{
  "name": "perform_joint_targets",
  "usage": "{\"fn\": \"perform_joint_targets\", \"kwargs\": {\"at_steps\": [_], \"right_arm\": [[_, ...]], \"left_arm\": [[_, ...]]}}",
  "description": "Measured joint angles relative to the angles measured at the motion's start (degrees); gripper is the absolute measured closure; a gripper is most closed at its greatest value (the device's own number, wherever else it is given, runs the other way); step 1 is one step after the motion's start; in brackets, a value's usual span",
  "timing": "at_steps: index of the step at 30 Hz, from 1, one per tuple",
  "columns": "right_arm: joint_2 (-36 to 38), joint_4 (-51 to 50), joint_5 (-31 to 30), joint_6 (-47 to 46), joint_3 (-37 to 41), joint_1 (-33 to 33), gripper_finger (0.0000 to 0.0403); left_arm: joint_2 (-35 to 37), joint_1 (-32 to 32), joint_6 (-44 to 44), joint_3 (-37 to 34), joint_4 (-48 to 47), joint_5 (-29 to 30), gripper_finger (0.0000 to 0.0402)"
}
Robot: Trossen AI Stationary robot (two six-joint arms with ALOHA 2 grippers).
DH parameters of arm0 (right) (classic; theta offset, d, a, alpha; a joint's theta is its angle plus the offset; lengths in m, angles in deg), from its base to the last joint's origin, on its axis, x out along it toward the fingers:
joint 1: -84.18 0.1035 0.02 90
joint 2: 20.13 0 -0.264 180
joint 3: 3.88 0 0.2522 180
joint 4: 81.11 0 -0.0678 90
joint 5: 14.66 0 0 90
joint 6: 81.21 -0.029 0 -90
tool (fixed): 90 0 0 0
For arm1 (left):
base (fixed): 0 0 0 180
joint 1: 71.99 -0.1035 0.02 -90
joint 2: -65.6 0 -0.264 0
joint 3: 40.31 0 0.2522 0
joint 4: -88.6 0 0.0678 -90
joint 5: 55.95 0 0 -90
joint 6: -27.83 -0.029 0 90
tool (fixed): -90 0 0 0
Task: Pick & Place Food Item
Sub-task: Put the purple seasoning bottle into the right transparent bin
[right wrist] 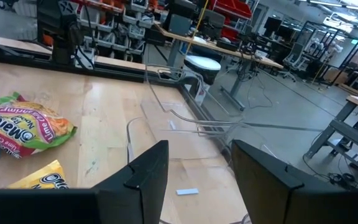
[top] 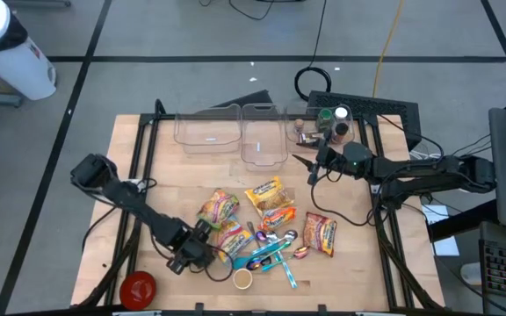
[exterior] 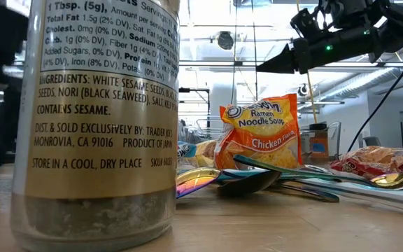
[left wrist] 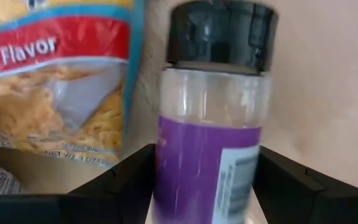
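A clear spice jar [left wrist: 210, 124] with a black cap [left wrist: 219, 31] and a purple label sits between the fingers of my left gripper [left wrist: 207, 186]. That gripper is low at the table's near left [top: 198, 247], beside a Beef Flavor ramen packet [left wrist: 55, 81]. In the high view the gripper hides the jar. My right gripper [top: 310, 168] is open and empty, raised above the table's far right; it also shows in the low view [exterior: 268, 68] and in the right wrist view [right wrist: 197, 180]. Several ramen packets [top: 266, 195] lie mid-table. My left gripper is closing on the jar's labelled body [left wrist: 166, 180] between its two fingers, one on each side, well below the cap. The fingers point nearly straight down, on either side of the jar. Whether the jar rests on the table I cannot tell.
Two clear bins [top: 207, 130] [top: 263, 140] stand at the far edge, with small jars [top: 307, 132] to their right. Spoons and a blue item [top: 271, 254] lie near the packets. Another seasoning jar [exterior: 96, 119] stands at the near edge. A red bowl [top: 139, 286] sits near left.
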Motion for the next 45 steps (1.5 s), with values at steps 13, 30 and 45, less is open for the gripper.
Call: {"fn": "perform_joint_targets", "kwargs": {"at_steps": [13, 30, 45], "right_arm": [[0.00, -0.02, 0.02, -0.40, 0.00, 0.00, 0.0238], [0.00, -0.02, 0.04, -2.82, 0.00, 0.00, 0.0238], [1.01, 1.32, 0.04, -8.85, -0.02, 0.00, 0.0227]], "left_arm": [[1.04, -1.41, 14.53, 0.50, -0.25, -2.81, 0.0236], [25.71, -13.52, 0.37, 5.88, 13.95, 16.30, 0.0243], [17.46, -39.45, -6.97, -20.38, 88.05, -8.68, 0.0243]]}}
